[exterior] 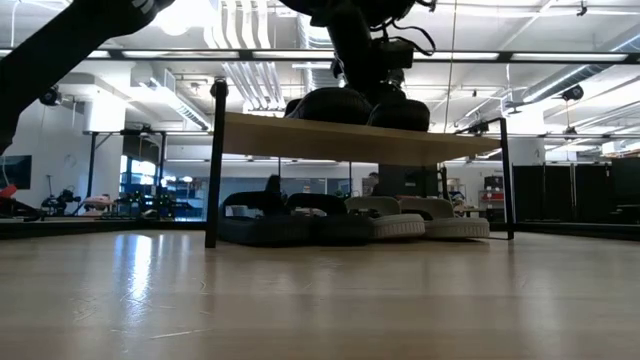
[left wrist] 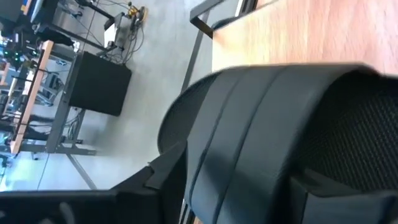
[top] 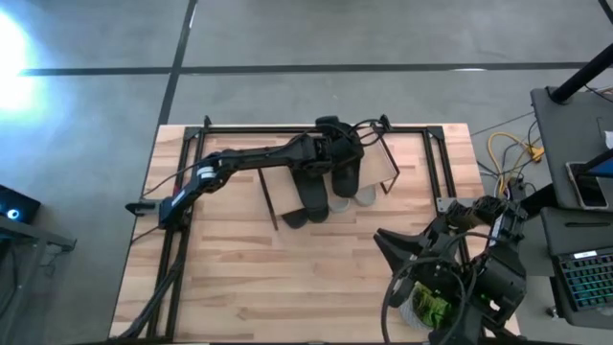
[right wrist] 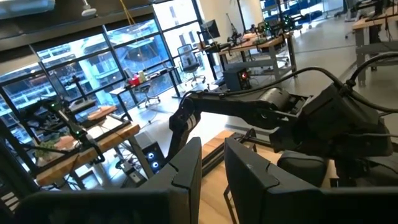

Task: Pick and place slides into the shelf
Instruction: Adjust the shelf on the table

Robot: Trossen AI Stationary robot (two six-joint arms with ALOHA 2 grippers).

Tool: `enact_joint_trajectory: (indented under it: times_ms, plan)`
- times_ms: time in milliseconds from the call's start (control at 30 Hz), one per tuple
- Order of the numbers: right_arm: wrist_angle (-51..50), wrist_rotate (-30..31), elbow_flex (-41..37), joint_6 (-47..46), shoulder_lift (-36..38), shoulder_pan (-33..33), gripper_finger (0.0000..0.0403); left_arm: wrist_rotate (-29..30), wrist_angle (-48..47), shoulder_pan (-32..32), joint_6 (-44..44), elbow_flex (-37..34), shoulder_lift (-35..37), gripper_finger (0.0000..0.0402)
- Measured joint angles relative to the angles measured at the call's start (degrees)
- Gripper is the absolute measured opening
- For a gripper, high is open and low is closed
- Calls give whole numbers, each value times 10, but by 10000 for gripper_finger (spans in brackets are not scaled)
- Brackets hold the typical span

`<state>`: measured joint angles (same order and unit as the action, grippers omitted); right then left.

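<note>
The left gripper sits over the shelf top, its fingers parted, but whether they are closed on a slide between them cannot be told. Two dark slides lie on the light plank; beneath it four more stand in a row, two dark and two light grey, six in all. The right gripper waits at the table's near right corner, fingers narrowly parted around nothing.

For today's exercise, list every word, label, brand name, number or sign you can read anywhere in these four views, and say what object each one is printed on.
No text can be read in any view.
The black slide under the left gripper shows no brand.
The shelf plank is unmarked.
The laptop by the table is too small to read.
</note>
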<state>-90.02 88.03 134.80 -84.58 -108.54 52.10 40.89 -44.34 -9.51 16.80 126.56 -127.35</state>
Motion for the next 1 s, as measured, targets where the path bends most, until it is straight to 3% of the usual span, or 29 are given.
enact_joint_trajectory:
  times_ms: [200,600,767,867,1000]
  plan:
    - [0,0,0,-2,0,0,64,-4,-27,6,-1,2,14,173]
    - [0,0,0,-4,-1,0,63,-199,-64,14,-86,-1,74,173]
    - [0,-7,0,-10,-1,0,63,-268,-128,37,-106,-3,94,173]
    - [0,-38,0,-23,-1,-2,63,-266,-181,69,-112,-4,123,173]
    - [0,-89,-2,-48,-1,-10,63,-201,-247,129,-168,-5,180,173]
